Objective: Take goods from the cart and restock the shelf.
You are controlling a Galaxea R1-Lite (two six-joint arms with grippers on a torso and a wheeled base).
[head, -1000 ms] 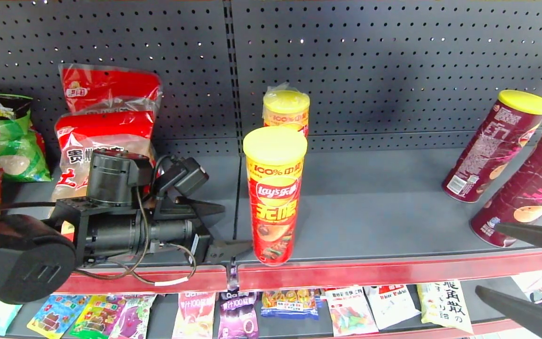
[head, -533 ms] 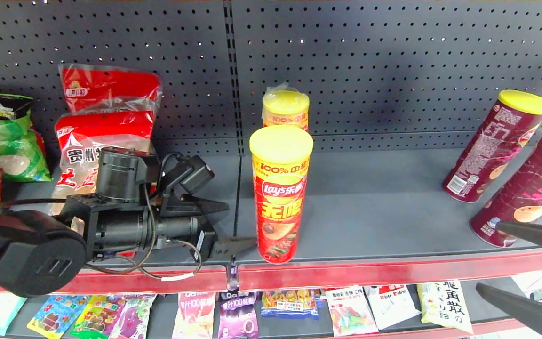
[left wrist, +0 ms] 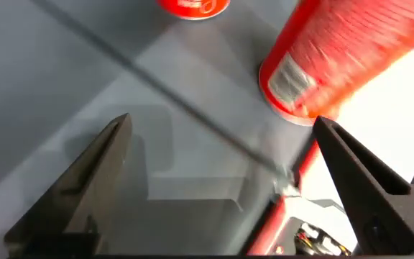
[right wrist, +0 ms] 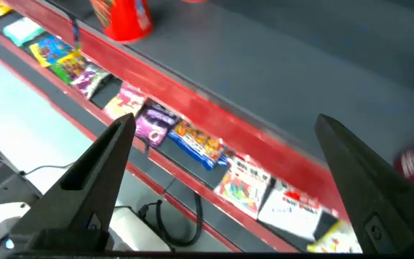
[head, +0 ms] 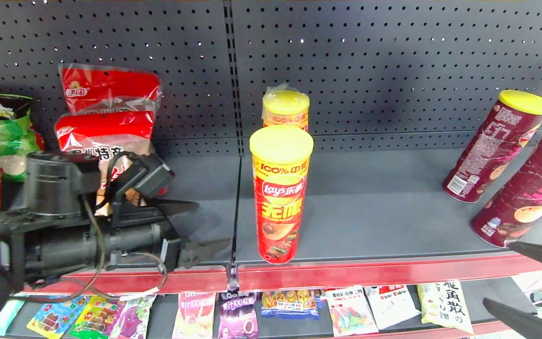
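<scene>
Leftward, off the red chip can (head: 280,193), the left pincer (head: 212,223) has backed, spread and empty. That can stands upright on the shelf (head: 370,212); the right pincer (head: 499,273) hangs spread.

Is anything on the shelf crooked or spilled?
Nothing is spilled. The back purple can and the front purple can at the right end of the shelf look tipped to the right, while the red can in the middle stands straight. It may only be the camera's slant.
</scene>
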